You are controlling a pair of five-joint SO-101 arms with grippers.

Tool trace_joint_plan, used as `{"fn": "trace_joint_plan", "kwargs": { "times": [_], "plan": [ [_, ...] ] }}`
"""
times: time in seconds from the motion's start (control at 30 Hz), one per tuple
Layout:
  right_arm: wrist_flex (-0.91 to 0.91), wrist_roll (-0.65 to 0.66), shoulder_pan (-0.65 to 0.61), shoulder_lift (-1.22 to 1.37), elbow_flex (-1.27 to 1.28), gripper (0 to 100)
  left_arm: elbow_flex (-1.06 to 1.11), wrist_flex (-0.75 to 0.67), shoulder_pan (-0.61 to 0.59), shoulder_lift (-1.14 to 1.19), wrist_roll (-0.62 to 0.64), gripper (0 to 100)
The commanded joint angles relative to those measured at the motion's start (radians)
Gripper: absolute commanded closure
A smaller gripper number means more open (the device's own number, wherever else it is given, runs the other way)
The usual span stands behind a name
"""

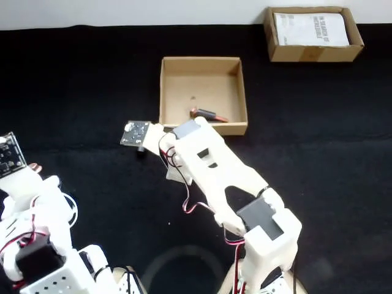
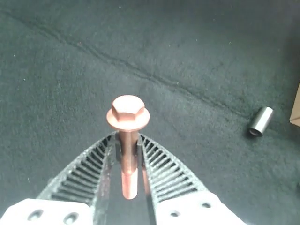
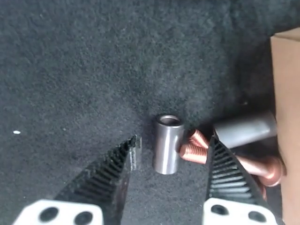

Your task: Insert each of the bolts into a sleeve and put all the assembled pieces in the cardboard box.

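Note:
My left gripper (image 2: 127, 138) is shut on the shank of a copper bolt (image 2: 127, 117), whose hex head sticks out past the fingertips. In the high view that bolt (image 1: 35, 166) shows at the left edge of the mat. My right gripper (image 3: 174, 147) is open, its fingers either side of a grey sleeve (image 3: 168, 143) lying on its side without touching it. Beside that sleeve lie two copper bolts (image 3: 193, 149) and a second sleeve (image 3: 244, 129) on its side, close to the cardboard box (image 1: 203, 61). An assembled piece (image 1: 208, 114) lies in the box.
The right arm (image 1: 214, 165) stretches across the middle of the black mat to the box's front left corner. A second cardboard box (image 1: 312, 54) holding a paper stands at the back right. A grey sleeve (image 2: 260, 121) sits farther off on the mat.

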Motion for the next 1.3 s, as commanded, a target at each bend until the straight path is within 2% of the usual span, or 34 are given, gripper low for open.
{"fn": "trace_joint_plan", "kwargs": {
  "times": [0.0,0.13,0.4,0.47,0.57,0.77,1.07,1.17,1.27],
  "plan": [
    [-0.004,-0.012,-0.007,0.013,-0.047,78.6,0.004,-0.029,-0.008,-0.018,0.002,99],
    [0.001,-0.011,0.01,0.027,-0.047,78.6,0.048,-0.032,-0.008,0.005,0.0,99],
    [-0.044,-0.009,0.016,0.137,-0.074,79.6,0.242,-0.15,-0.016,0.012,0.0,99],
    [-0.038,-0.009,0.018,0.176,-0.11,84.4,0.266,-0.169,-0.016,0.012,0.0,99],
    [-0.015,-0.009,0.033,0.225,-0.166,99.5,0.292,-0.184,-0.016,0.012,0.0,99],
    [0.18,-0.009,0.094,0.262,-0.378,99.0,0.303,-0.193,-0.01,0.01,0.0,99],
    [0.622,-0.018,0.173,0.26,-0.961,99.0,0.193,-0.206,0.001,0.01,0.002,99],
    [0.618,-0.064,0.211,0.209,-1.055,99.0,0.122,-0.193,0.085,0.015,0.003,99],
    [0.619,-0.075,0.219,0.096,-1.035,99.0,0.044,-0.141,0.197,0.019,0.005,99]
  ]
}}
